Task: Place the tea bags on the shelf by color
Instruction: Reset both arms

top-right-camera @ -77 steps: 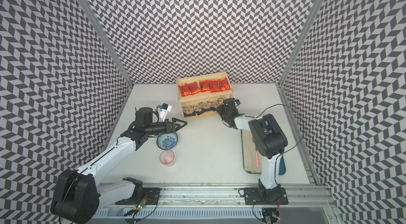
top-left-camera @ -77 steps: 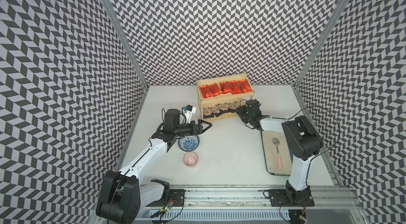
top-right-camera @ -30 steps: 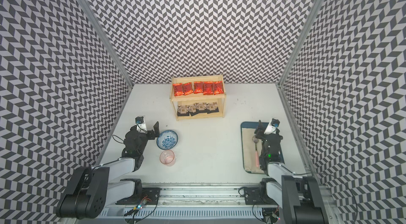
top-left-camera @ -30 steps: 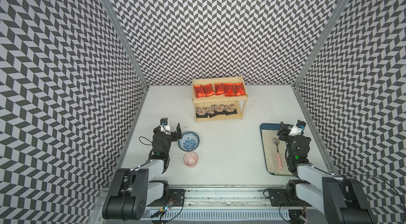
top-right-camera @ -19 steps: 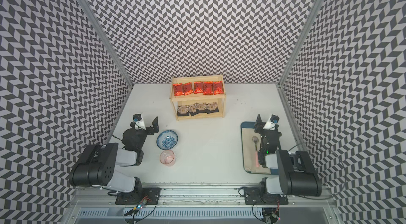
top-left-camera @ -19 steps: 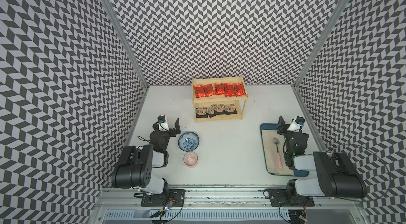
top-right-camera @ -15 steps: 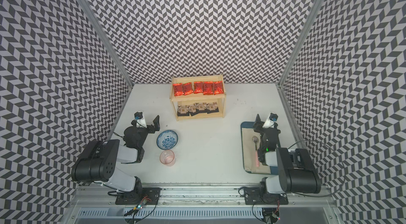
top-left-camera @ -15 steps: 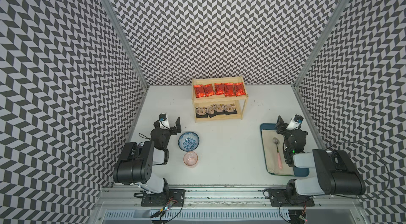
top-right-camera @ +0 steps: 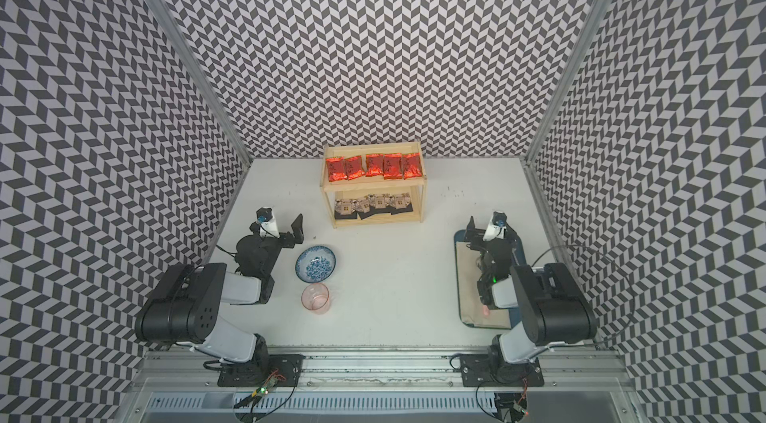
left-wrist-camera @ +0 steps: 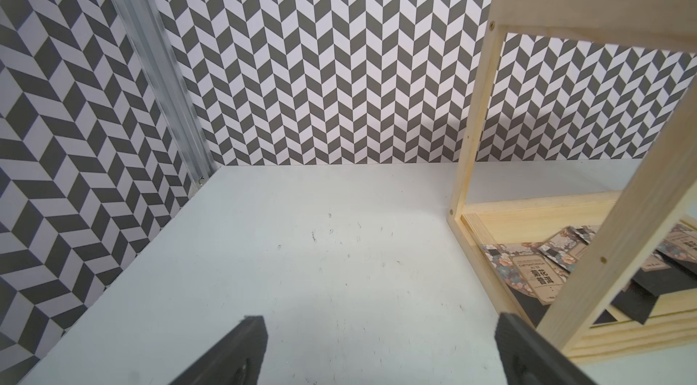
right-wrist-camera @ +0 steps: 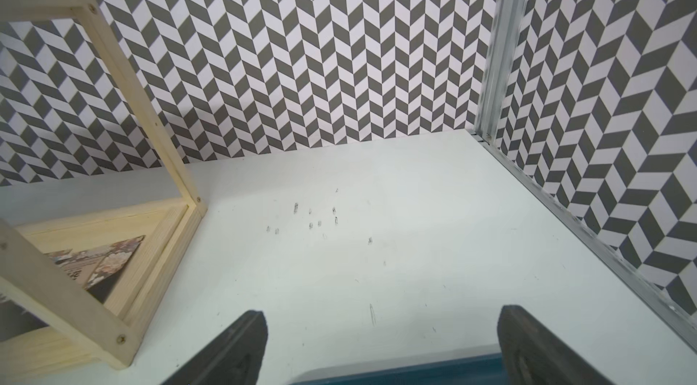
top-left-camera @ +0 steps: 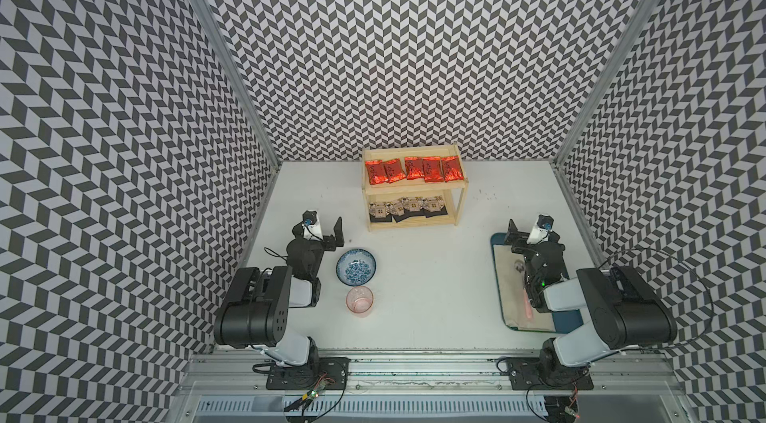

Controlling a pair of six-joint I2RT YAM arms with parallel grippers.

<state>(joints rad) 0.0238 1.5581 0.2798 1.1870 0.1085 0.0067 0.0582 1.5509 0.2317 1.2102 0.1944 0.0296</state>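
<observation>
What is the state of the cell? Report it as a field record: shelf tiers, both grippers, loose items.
shelf: upright, near the back wall
top tier: five red tea bags in a row
bottom tier: four black tea bags, overlapping
left gripper: open, empty, beside the bowl
right gripper: open, empty, over the blue tray
also off the shelf: pink cup
</observation>
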